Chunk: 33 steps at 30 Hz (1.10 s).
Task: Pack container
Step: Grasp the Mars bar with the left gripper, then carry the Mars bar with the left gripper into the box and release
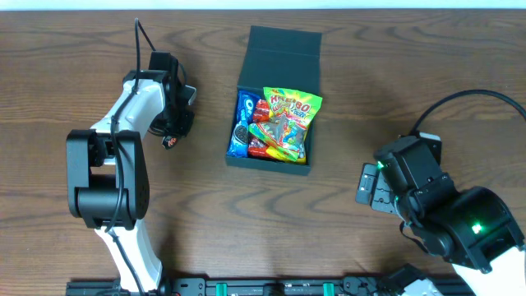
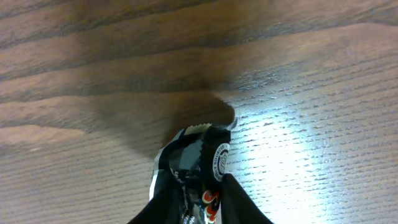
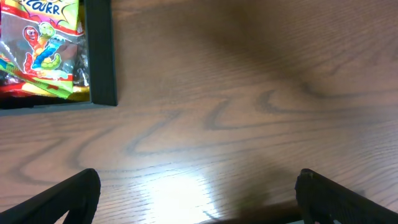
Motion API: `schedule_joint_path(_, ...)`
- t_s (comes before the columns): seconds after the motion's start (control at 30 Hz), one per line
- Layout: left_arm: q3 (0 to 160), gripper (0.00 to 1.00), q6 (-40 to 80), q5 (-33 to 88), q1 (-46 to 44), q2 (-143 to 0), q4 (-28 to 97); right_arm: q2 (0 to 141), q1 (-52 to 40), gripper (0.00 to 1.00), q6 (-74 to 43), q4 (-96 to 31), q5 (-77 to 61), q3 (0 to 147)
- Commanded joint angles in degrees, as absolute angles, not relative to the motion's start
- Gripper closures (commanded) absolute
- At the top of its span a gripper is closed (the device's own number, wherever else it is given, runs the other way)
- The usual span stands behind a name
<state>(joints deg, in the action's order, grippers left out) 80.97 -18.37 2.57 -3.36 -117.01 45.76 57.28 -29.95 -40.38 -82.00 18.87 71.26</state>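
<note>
The dark teal container [image 1: 269, 168] stands open at the table's middle, its flap lid [image 1: 283, 45] folded back. Inside lie a colourful gummy bag [image 1: 289, 122], a blue packet [image 1: 243, 122] and a red one. To its left, my left gripper [image 1: 174, 131] points down at the table and is shut on a small black snack packet [image 1: 171, 142]. In the left wrist view that packet [image 2: 200, 154] is pinched between the two dark fingers [image 2: 239, 202], its top edge sticking out over the wood. My right gripper [image 1: 367, 185] rests open, right of the container, holding nothing.
The right wrist view shows the container's corner wall [image 3: 102, 56] with the gummy bag [image 3: 43, 43] at upper left, and bare wood between the spread fingers [image 3: 74, 196]. The table's far edge runs along the top of the overhead view.
</note>
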Motion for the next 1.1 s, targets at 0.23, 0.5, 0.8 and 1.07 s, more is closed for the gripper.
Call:
schedule_joint_path(0.23, 80.77, 0.94, -14.96, 4.19, -3.01, -117.84, 46.39, 57.19, -30.13, 0.01, -41.34, -81.41, 19.51, 71.0)
schedule_joint_path(0.5, 85.93, 0.94, -14.96, 13.08, -3.03, -114.93, 54.33, 57.19, -30.13, 0.01, -41.32, -80.14, 19.53, 71.0)
schedule_joint_path(0.8, 96.9, 0.94, -8.64, 21.06, -6.04, -103.66, 65.82, 57.39, -30.13, 0.01, -41.34, -79.4, 19.53, 71.0)
schedule_joint_path(1.07, 98.26, 0.94, 7.55, 14.72, -20.51, -98.8, 61.3, 57.39, -30.06, 0.01, -41.78, -79.09, 19.51, 71.0)
